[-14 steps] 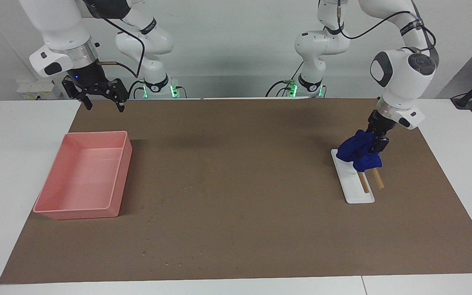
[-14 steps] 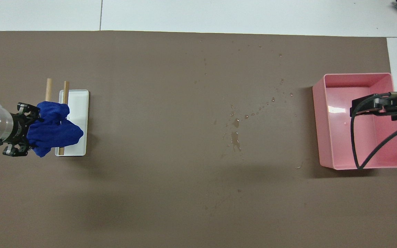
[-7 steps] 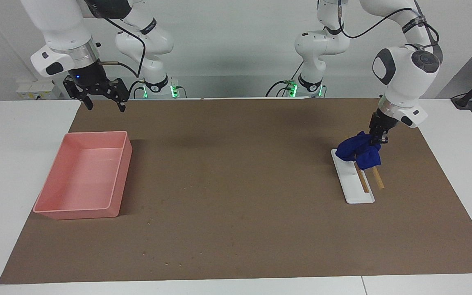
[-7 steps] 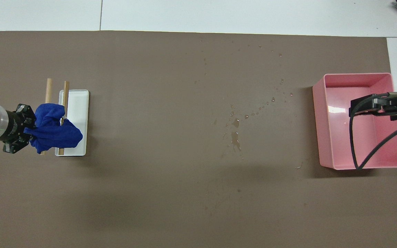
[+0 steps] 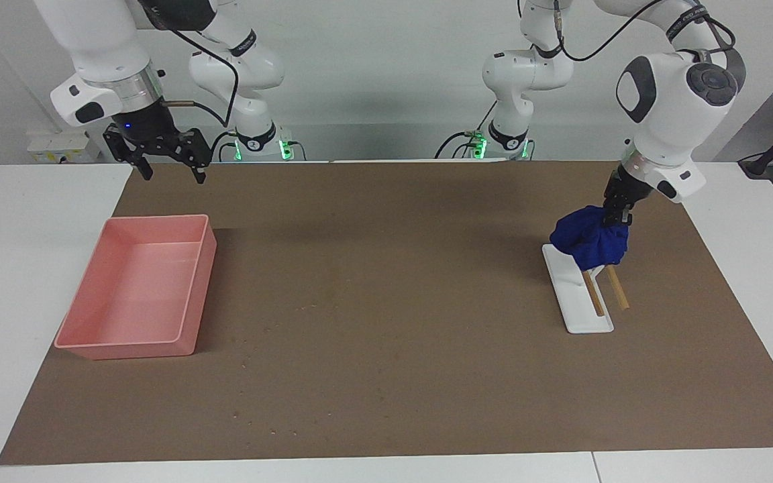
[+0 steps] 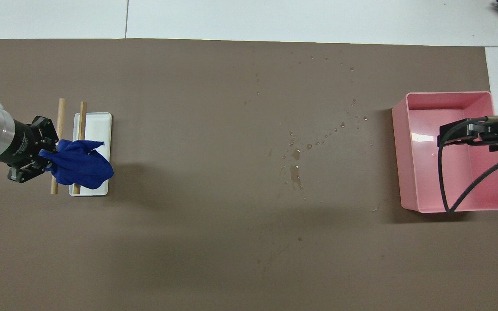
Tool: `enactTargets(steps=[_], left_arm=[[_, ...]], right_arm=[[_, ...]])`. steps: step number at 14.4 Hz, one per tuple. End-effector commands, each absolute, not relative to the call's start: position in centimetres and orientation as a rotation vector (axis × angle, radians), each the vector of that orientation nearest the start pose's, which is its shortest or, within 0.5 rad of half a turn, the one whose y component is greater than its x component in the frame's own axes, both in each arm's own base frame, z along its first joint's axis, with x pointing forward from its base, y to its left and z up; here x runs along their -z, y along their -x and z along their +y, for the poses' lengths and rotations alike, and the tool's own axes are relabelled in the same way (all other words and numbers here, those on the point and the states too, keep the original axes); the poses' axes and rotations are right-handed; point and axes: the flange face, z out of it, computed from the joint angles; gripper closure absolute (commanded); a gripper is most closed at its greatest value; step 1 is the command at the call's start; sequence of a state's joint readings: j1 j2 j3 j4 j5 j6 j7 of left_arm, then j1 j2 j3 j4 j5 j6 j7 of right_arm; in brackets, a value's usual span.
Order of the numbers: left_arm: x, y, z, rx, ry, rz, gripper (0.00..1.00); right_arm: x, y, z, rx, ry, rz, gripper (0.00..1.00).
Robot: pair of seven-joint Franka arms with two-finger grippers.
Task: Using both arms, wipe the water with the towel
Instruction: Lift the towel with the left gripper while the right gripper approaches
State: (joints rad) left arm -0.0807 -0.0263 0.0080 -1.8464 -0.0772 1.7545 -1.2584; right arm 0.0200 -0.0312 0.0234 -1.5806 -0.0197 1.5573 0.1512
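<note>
Since a second ago my left gripper (image 5: pixel 615 216) has clamped shut on the crumpled royal-blue soft towel (image 5: pixel 589 243) and lifts it off the white wooden-stick stand (image 5: pixel 581 300); wiping can follow. Right gripper (image 5: pixel 166 163) waits open.

**White room, brown-topped table**

A brown mat (image 5: pixel 386 308) covers most of the white table (image 5: pixel 24 268). Above the mat's upper edge rises a plain pale wall (image 5: pixel 373 74). Soft shadows fall across the mat.
</note>
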Motion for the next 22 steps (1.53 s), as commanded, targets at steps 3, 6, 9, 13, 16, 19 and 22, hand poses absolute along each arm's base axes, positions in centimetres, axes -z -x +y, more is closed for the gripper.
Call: enactTargets(steps=[3, 6, 9, 13, 16, 19, 22], left_arm=[[-56.0, -53.5, -9.1, -0.358, 2.724, -1.867, 1.00], [-56.5, -51.9, -16.8, -0.411, 2.798, -1.809, 1.00], [-57.4, -50.2, -25.2, -0.394, 2.781, -1.973, 1.00], [-59.5, -48.0, -32.7, -0.370, 2.691, -2.314, 1.00], [-62.0, -46.4, -36.7, -0.402, 2.632, -2.588, 1.00], [-64.1, -45.3, -38.5, -0.444, 2.594, -2.725, 1.00], [-64.8, -43.2, -40.8, -0.491, 2.603, -2.709, 1.00]], right_arm=[[-63.9, -54.1, 3.4, 0.026, 3.044, 0.372, 0.00], [-65.1, -53.5, 8.6, 0.002, 2.956, 0.593, 0.00], [-65.4, -53.1, 12.6, -0.092, 2.760, 0.899, 0.00], [-65.1, -52.7, 18.4, -0.186, 2.560, 1.201, 0.01], [-64.9, -52.5, 20.5, -0.270, 2.412, 1.365, 0.01], [-64.1, -53.0, 22.6, -0.272, 2.355, 1.417, 0.01], [-63.9, -53.9, 23.0, -0.252, 2.309, 1.411, 0.01]])
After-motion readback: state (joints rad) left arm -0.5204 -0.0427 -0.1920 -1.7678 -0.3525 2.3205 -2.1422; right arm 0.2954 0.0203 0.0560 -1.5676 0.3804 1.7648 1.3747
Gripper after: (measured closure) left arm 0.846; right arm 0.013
